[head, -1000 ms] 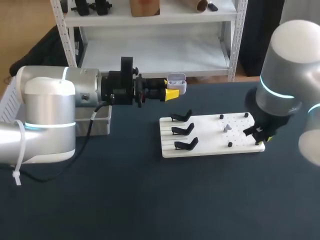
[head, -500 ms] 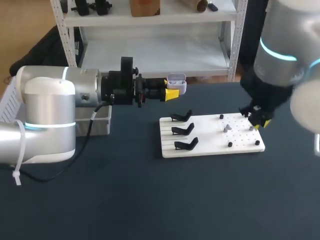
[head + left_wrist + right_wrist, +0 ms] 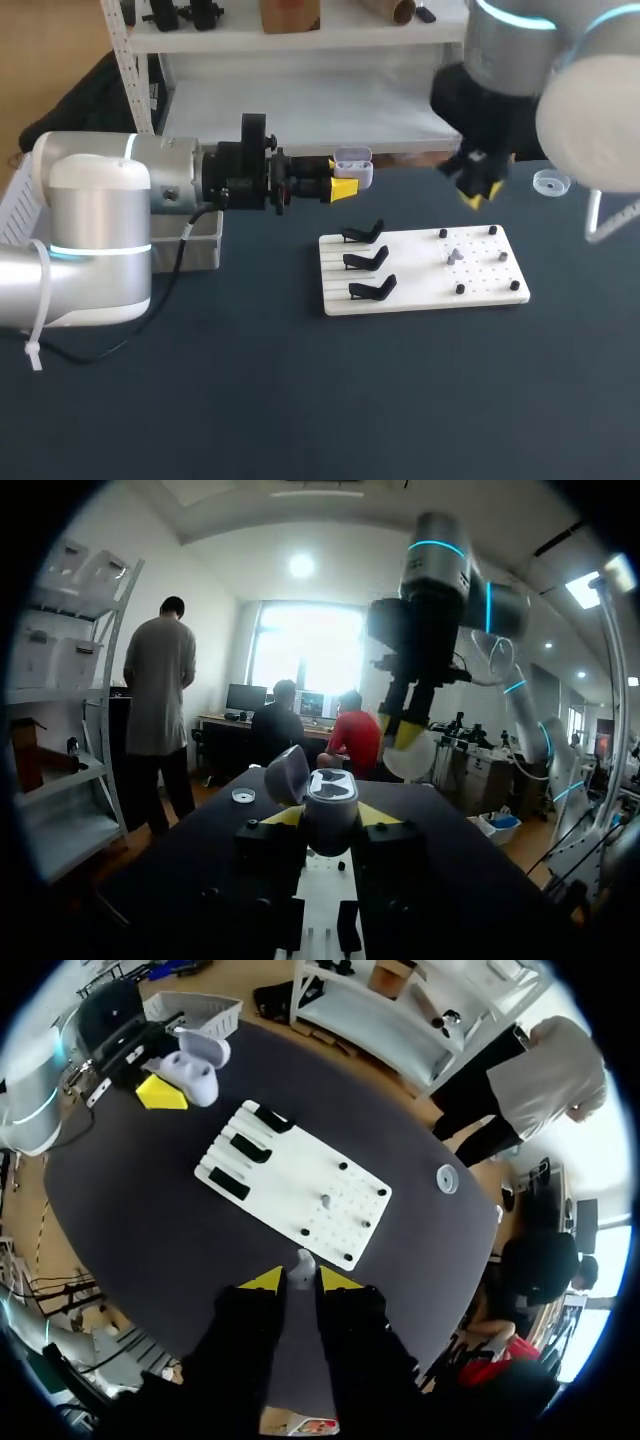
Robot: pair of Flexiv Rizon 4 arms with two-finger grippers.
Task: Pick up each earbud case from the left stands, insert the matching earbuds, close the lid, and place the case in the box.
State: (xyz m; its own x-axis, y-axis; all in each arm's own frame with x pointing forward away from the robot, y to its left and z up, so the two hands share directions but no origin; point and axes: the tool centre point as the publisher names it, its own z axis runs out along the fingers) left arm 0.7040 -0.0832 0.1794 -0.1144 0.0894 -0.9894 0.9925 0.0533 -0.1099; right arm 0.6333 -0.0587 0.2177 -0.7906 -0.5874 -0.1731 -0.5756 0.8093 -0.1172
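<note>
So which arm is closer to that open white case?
Left. The left arm holds the earbud case between its jaws, from both sides; the right arm hangs well apart from it.

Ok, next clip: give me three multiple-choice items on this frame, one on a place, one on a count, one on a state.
1. Where is the earbud case?
A. in the box
B. in the left gripper, held in the air
C. in the right gripper

2. How many black stands are on the white board?
A. two
B. three
C. five

3. How is the case's lid?
A. open
B. shut
C. taken off

Answers:
1 B: in the left wrist view the yellow tips sit on either side of the case.
2 B: the head view shows three in a column on the board's left part, all empty.
3 A: the lid is tipped back and the case's inside shows.
</note>
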